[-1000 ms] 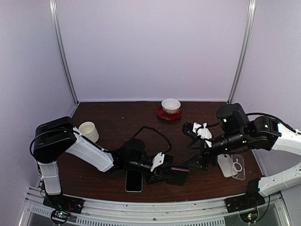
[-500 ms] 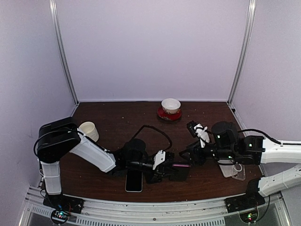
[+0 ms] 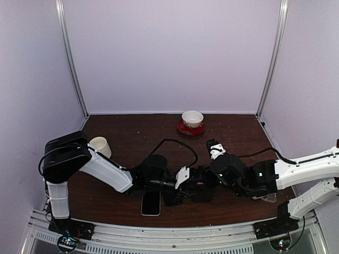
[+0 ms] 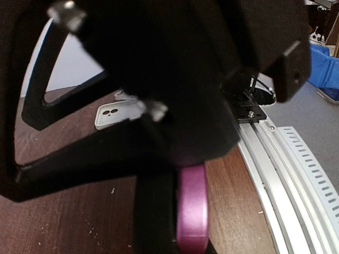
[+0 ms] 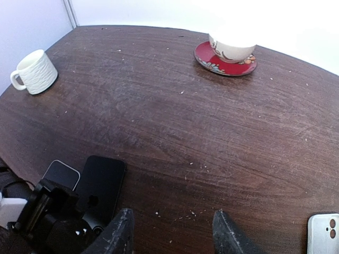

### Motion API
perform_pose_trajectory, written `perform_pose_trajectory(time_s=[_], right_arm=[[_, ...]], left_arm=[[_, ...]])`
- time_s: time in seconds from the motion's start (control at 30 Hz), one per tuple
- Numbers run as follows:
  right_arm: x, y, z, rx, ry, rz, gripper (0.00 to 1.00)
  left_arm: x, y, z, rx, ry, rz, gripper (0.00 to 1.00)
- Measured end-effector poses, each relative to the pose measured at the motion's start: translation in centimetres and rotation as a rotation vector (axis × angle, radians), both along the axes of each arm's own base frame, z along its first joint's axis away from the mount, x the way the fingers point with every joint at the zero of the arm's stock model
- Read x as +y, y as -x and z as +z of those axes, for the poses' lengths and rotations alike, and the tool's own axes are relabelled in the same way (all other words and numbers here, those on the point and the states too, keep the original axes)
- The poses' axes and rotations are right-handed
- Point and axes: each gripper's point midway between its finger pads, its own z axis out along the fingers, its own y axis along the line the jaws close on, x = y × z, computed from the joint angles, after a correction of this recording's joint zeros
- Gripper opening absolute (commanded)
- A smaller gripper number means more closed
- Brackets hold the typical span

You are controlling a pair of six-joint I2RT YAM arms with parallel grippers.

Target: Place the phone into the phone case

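My left end effector (image 3: 190,186) pinches the purple phone (image 4: 192,206), with only one blurred edge showing. My right end effector (image 5: 173,222) stands spread; the phone case (image 5: 323,233) is cut off at the lower right.

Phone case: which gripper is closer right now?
Right. The right gripper hangs open left of the phone case; the left gripper, shut on the phone, sits farther left.

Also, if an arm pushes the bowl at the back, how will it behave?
The bowl looks like glazed ceramic, so it is probably stiff, breakable and rather slippery. It sits on a red saucer, so a push may slide it off or drag the saucer along. Its wide, low shape likely resists tipping.
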Motion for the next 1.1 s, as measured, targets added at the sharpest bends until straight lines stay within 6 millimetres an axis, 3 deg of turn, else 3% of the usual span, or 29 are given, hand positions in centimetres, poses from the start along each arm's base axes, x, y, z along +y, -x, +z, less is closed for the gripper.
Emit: perform_pose_trajectory(time_s=[0.13, 0.23, 0.43, 0.57, 0.67, 0.77, 0.87, 0.97, 1.1], right_arm=[[-0.7, -0.5, 0.0, -0.029, 0.002, -0.045, 0.51], [-1.0, -0.7, -0.1, -0.043, -0.006, -0.065, 0.51], [-1.0, -0.7, -0.1, -0.054, -0.023, -0.077, 0.53], [-1.0, -0.8, 0.1, -0.063, -0.004, -0.064, 0.63], [-1.1, -0.9, 0.8, -0.059, 0.044, -0.008, 0.76], [-1.4, -1.0, 2.8, -0.047, 0.044, 0.099, 0.82], [-1.8, -0.4, 6.4, -0.06, -0.029, 0.257, 0.82], [-1.8, 1.8, 9.4, -0.1, -0.095, 0.464, 0.82], [-1.3, 6.6, 11.6, -0.176, -0.115, 0.76, 0.81]], left_arm=[[-0.3, 0.0, 0.1, 0.008, -0.01, -0.001, 0.32], [-0.7, -0.1, 0.6, 0.009, -0.004, 0.0, 0.33], [-1.0, 0.0, 1.4, 0.015, 0.015, -0.002, 0.15], [-1.0, 0.1, 1.4, 0.029, 0.014, -0.01, 0.06], [-1.0, 0.2, 1.4, 0.03, 0.014, -0.015, 0.0], [-0.8, 0.4, 1.5, 0.031, 0.004, -0.019, 0.0], [-0.4, 0.6, 1.8, 0.026, -0.018, -0.026, 0.0], [0.5, 1.1, 3.0, 0.016, -0.057, -0.041, 0.0], [2.2, 2.2, 7.5, -0.047, -0.043, -0.073, 0.0]])
